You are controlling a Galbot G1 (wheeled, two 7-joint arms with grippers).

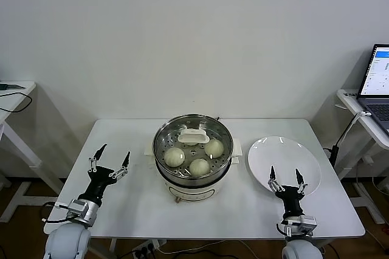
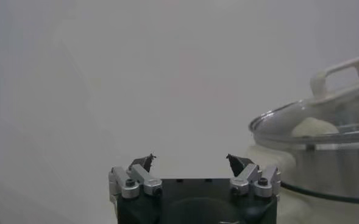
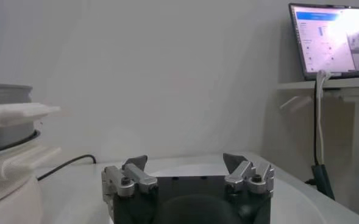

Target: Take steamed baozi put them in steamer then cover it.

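Left gripper [image 1: 112, 158] hovers high over the near-left part of the white table [image 1: 121, 210], fingers spread wide, nothing between them. Right gripper [image 1: 285, 176] sits over the near edge of the white plate [image 1: 284, 152], jaws likewise spread and empty. The steamer [image 1: 192, 177] stands between the two grippers, to the right of the left one and to the left of the right one, slightly farther from the robot than both, well apart from each. The cover [image 1: 193, 138] is seated on the steamer rim, white handle up. Three steamed baozi [image 1: 199, 166] are visible through the glass on the perforated tray; a fourth can't be confirmed, the handle blocks that spot. In the left wrist view the steamer [image 2: 325, 152] shows off to one side of the open fingers [image 2: 144, 163], cover [image 2: 344, 73] on, buns pale behind the glass. The right wrist view shows the steamer base edge and a laptop [image 3: 331, 38] on a side desk beyond the plate.
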